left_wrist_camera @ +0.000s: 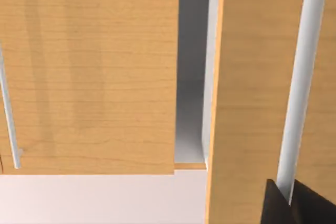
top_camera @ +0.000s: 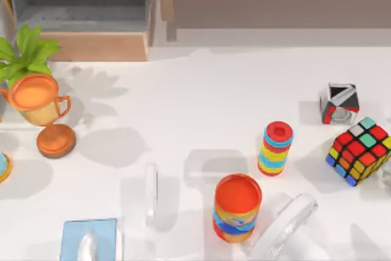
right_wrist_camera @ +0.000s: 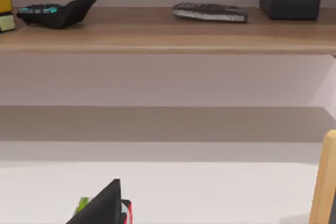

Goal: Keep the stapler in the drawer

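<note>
The stapler [top_camera: 151,194] is lying on the white counter [top_camera: 183,102], front-middle, just left of the orange can [top_camera: 237,207], nothing gripping it. The drawer [top_camera: 91,13] is pulled open at the back left, grey inside showing. Can't tell whether either arm's fingers are open or closed.

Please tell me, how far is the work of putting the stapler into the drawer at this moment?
Done: the drawer at the table's far left already stands open, its grey inside showing. In hand: nothing; the stapler lies on the table near the front, left of the orange can, with no gripper on it. Left: grasping the stapler, carrying it into the drawer, possibly closing it.
</note>
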You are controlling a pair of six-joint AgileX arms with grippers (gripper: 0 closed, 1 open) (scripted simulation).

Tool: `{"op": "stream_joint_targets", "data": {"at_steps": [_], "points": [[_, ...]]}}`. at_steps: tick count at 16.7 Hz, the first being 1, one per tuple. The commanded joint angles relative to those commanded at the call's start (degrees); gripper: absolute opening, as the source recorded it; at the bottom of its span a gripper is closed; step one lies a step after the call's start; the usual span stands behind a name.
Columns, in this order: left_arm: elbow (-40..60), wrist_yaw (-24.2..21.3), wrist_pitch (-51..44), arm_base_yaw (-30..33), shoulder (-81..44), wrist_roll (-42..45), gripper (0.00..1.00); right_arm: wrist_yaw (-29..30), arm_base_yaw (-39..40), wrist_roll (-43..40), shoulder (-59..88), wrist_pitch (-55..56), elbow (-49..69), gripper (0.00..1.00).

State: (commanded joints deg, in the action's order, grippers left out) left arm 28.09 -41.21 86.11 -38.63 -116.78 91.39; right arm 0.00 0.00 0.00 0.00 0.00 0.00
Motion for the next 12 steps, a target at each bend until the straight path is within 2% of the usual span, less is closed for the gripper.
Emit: {"op": "stream_joint_targets", "data": {"at_steps": [4,12], "points": [[-0.3,-0.2,0.2,-0.2,0.1,0.0,0.0,0.0,0.0,0.0,0.0,0.0,0.0,1.0],[-0.3,-0.2,0.2,-0.2,0.1,0.0,0.6,0.0,0.0,0.0,0.0,0.0,0.0,1.0]]}}
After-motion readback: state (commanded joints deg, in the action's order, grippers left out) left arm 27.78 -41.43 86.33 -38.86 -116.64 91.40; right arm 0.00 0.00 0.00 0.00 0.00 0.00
